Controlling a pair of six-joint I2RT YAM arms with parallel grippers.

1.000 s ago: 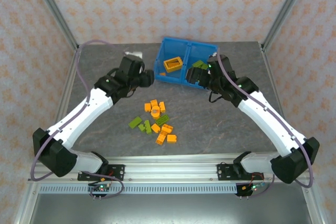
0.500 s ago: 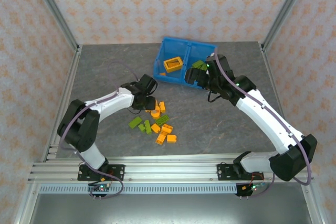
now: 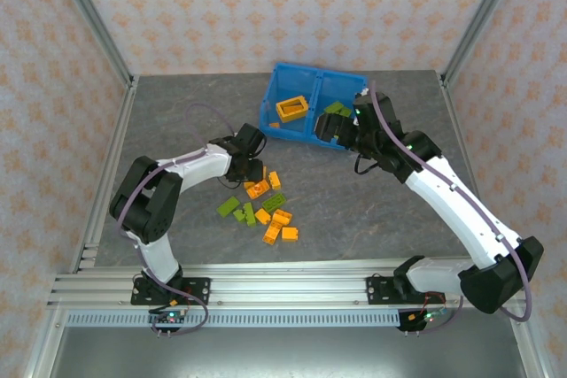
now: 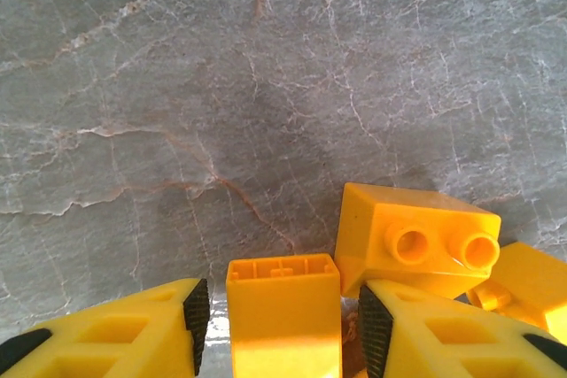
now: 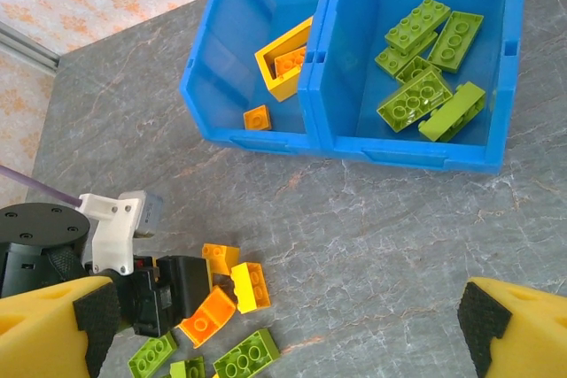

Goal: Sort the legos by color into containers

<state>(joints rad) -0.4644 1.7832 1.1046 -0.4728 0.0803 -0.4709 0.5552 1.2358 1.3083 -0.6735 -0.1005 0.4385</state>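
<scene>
Two compartments of one translucent blue bin serve as the containers, set at the far side of the table. The left one holds a flat orange frame, tipped up, and a small orange brick. The right one holds a handful of lime green bricks. The other legos, orange and green mixed, lie in a loose scatter nearer the arms, well apart from the bin. The left gripper is down at the far edge of that scatter, its yellow fingers apart and astride an upright orange brick, with a thin gap on each side. A second orange brick, studs facing the wrist camera, lies just beside it. The right gripper hangs just before the bin, fingers spread wide. The tabletop is grey and veined like marble. Around it stand walls papered pale pink with small orange flowers, and slanting aluminium posts.
</scene>
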